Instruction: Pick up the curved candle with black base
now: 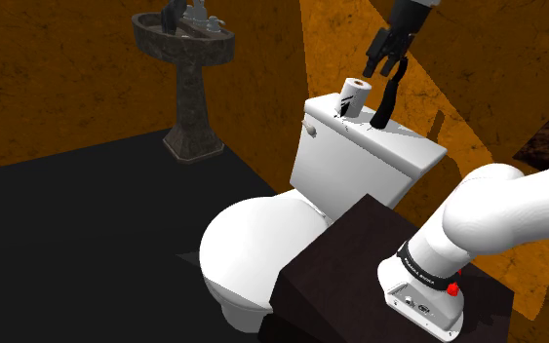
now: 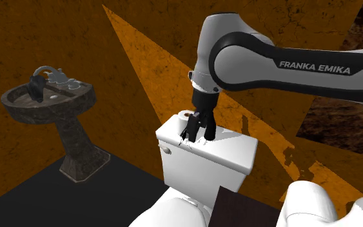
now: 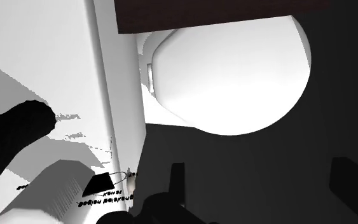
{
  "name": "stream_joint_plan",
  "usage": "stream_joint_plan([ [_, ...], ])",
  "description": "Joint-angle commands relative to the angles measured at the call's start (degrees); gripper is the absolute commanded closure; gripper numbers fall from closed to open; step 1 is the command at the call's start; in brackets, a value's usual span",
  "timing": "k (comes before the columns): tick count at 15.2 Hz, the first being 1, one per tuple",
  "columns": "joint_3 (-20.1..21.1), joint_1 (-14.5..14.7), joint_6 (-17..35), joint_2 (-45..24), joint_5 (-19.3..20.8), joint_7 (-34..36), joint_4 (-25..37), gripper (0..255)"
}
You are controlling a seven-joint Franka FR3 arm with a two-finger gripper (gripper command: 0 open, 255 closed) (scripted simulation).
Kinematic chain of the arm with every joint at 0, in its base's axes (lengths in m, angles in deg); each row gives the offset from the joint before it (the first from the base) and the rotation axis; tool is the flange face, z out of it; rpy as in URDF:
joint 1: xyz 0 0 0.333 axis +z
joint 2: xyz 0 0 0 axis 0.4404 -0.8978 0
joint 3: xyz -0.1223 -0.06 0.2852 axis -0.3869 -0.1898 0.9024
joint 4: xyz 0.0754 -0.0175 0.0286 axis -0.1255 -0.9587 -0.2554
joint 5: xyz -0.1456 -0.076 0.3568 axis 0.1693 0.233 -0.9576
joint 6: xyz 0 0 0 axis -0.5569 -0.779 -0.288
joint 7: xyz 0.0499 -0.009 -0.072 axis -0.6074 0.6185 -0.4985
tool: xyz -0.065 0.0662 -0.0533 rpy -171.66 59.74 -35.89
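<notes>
A black curved candle (image 1: 389,101) stands on the white toilet tank lid (image 1: 411,148), next to a white roll (image 1: 355,95). My black gripper (image 1: 385,64) hangs just above the candle's top, fingers apart. In the second exterior view the gripper (image 2: 199,131) hovers over the lid (image 2: 228,145), with the roll (image 2: 185,118) beside it. In the wrist view the candle (image 3: 13,141) shows as a black curved body, off to the side of one finger (image 3: 178,181). Nothing lies between the fingers of the open gripper (image 3: 266,184), which looks past the tank's front at the bowl.
The white toilet bowl (image 1: 262,244) lies below the tank, with the dark stand (image 1: 360,263) beside it. A dark stone pedestal sink (image 1: 186,44) stands by the orange-brown wall at the shoulder view's upper left. The floor is dark.
</notes>
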State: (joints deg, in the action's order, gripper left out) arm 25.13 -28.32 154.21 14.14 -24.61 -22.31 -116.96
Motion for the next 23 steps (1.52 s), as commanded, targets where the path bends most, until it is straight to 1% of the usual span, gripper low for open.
stream_joint_plan([
  [1,-1.8,-0.7,-0.2,-2.3,1.4,-2.0,2.4,0],
  [6,-6.6,-2.2,-0.3,-7.9,4.5,-7.2,8.2,0],
  [11,-11.3,-3.3,-0.5,-14.5,6.2,-12.5,15.3,0],
  [16,-16.3,-4.2,-0.9,-22.1,6.4,-18.3,23.8,0],
  [20,-20.5,-5.2,-1.5,-29.3,5.0,-23.5,31.8,0],
  [21,-20.5,-5.2,-1.5,-29.3,5.0,-23.5,31.9,0],
  [23,-20.4,-5.3,0.0,-28.9,5.2,-23.3,29.9,0],
])
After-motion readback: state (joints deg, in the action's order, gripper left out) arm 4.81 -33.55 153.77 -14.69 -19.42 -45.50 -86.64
